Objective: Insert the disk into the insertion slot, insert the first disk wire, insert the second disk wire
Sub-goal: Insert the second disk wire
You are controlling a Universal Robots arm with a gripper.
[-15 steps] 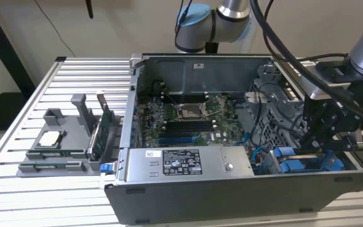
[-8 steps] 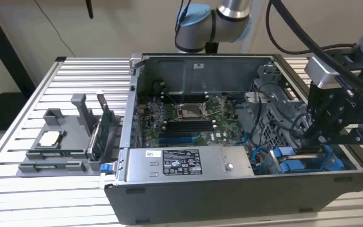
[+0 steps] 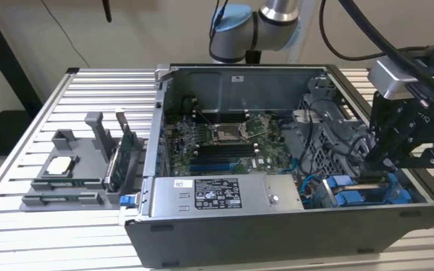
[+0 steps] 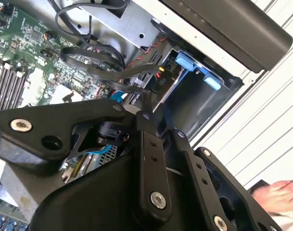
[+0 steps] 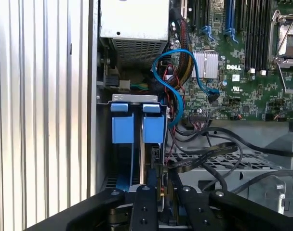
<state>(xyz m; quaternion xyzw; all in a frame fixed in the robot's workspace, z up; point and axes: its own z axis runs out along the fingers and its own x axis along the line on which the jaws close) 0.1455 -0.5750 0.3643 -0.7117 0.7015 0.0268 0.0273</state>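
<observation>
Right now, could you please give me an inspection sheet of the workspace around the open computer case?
Surface: slatted metal table, carrying the case.
Job's things: disk in its blue carrier, seated upright in the bay.
Clutter: grey holder with parts, beside the case on the exterior view's left.
Hand: hand low over the disk bay; it is partly open.
Cables: blue cable looping by the bay; black cables across the cage.
Surroundings: a person's hand on the table.

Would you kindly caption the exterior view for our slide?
Gripper lowered into the open computer case at the blue disk bay.
</observation>
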